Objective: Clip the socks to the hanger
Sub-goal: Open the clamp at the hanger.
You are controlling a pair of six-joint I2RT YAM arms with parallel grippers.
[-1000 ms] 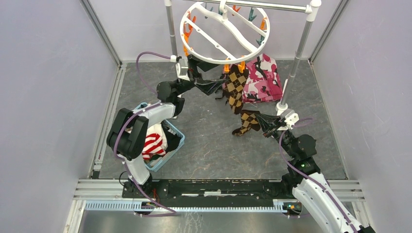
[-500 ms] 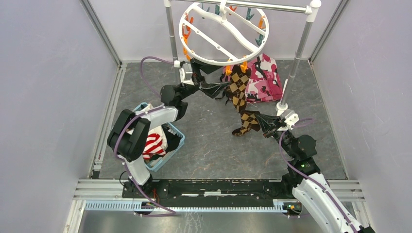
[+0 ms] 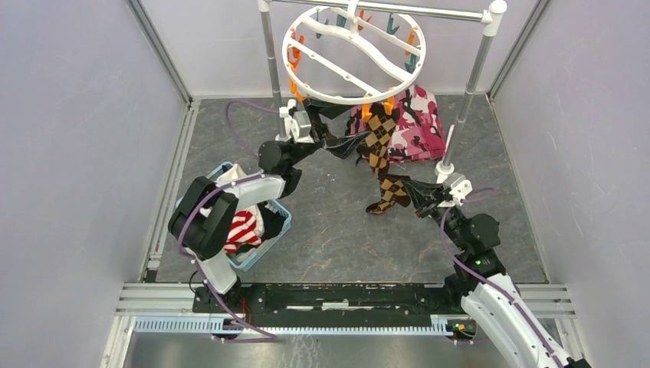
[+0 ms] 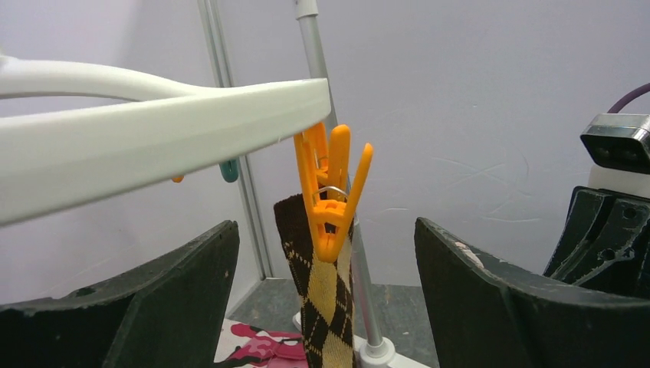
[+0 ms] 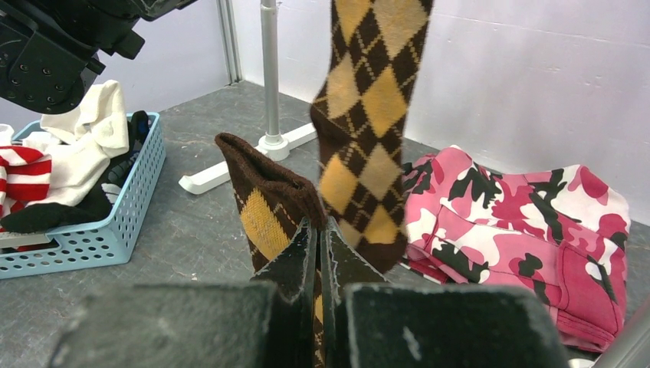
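The round white hanger (image 3: pixel 349 54) hangs from the silver rail. One brown-and-yellow argyle sock (image 3: pixel 375 138) hangs from an orange clothespin (image 4: pixel 329 192) on its near rim, also seen in the left wrist view (image 4: pixel 326 307). My left gripper (image 3: pixel 345 144) is open and empty just left of that sock, its fingers (image 4: pixel 153 307) either side of the clip in its own view. My right gripper (image 3: pixel 410 192) is shut on a second argyle sock (image 3: pixel 391 192), holding it above the floor; it shows in the right wrist view (image 5: pixel 268 207) pinched between the pads.
A blue basket (image 3: pixel 280 222) near the left arm holds red-and-white striped and white socks (image 3: pixel 244 226). The pink camouflage cloth (image 3: pixel 418 123) lies under the hanger at the back. The rail's right pole (image 3: pixel 467 84) and its foot (image 3: pixel 444 169) stand close by the right gripper.
My left arm has drawn its gripper slightly right, closer under the hanger rim beside the clipped sock. The hanger has swung a little. The right gripper with its sock has stayed put.
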